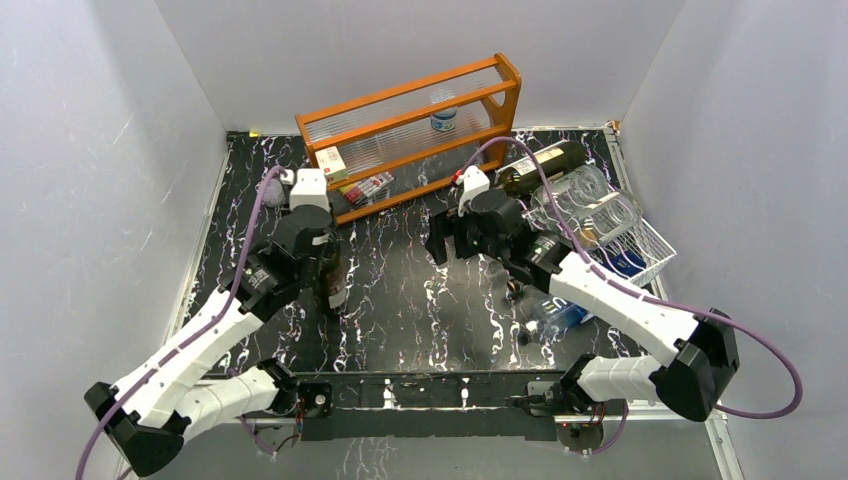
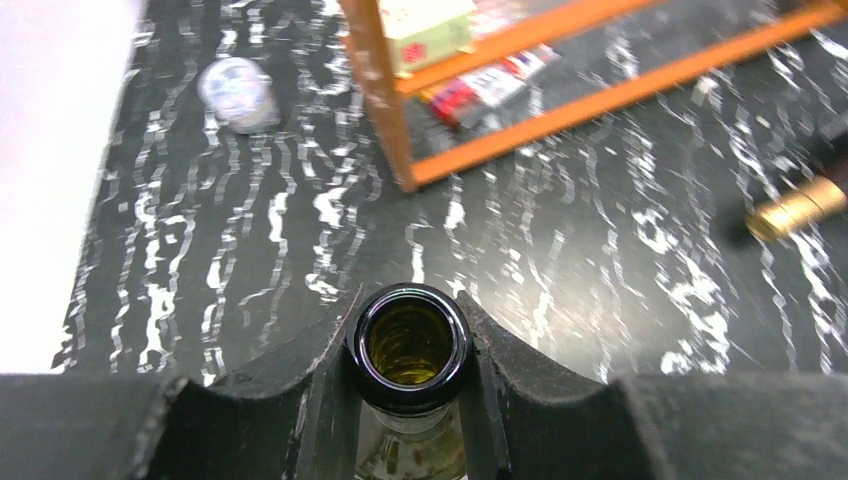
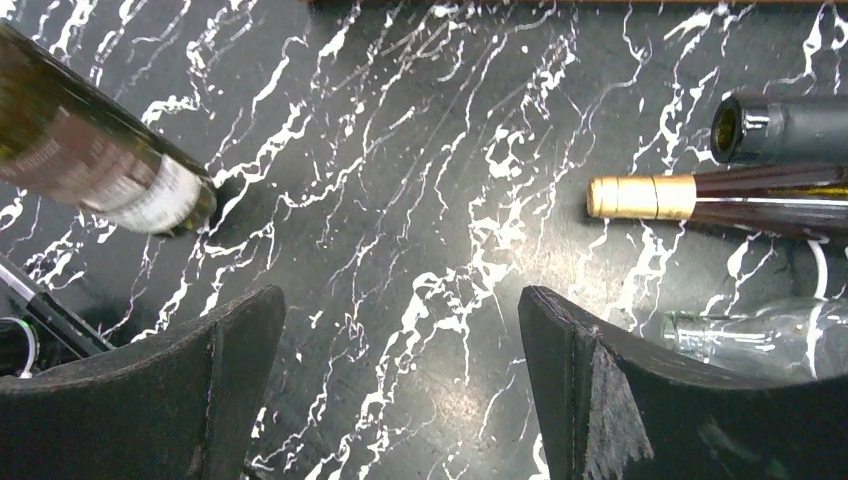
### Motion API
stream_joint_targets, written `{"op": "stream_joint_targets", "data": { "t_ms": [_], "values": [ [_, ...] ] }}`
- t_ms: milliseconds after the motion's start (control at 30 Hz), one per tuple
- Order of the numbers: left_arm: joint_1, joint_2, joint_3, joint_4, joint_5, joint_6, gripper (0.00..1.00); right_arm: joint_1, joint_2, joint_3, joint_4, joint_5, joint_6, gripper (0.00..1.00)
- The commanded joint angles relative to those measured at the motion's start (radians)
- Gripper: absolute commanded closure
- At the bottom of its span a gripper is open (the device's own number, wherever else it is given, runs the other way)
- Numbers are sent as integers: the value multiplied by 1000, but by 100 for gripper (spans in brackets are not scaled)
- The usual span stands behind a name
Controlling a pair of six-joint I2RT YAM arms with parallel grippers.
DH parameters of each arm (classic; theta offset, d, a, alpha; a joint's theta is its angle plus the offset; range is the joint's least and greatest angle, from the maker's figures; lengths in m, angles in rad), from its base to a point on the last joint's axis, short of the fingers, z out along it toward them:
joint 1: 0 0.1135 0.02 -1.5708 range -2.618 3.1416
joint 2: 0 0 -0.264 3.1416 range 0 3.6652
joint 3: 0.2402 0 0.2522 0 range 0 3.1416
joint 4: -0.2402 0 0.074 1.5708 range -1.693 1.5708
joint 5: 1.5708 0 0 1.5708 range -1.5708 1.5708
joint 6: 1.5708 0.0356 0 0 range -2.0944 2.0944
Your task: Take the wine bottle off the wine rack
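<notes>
Wine bottle (image 2: 410, 345), clamped by left hand (image 2: 410, 305), shows uncorked.

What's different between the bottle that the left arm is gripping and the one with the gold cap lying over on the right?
The gripped wine bottle stands upright; the gold-capped bottle lies on its side. The gripped wine bottle's mouth is open, while the gold-capped bottle is sealed with foil. The left gripper clamps the first at its neck; nothing holds the second. Both are dark glass.
</notes>
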Motion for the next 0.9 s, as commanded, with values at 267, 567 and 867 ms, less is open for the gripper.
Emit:
{"op": "stream_joint_targets", "data": {
  "t_ms": [267, 567, 867],
  "values": [
    [460, 24, 18, 238, 154, 80, 100, -64, 35, 170, -127, -80, 8, 2],
    [639, 105, -36, 426, 265, 63, 100, -65, -18, 167, -155, -16, -5, 2],
    [680, 156, -83, 685, 352, 148, 100, -67, -80, 138, -143, 7, -22, 2]
  ]
}}
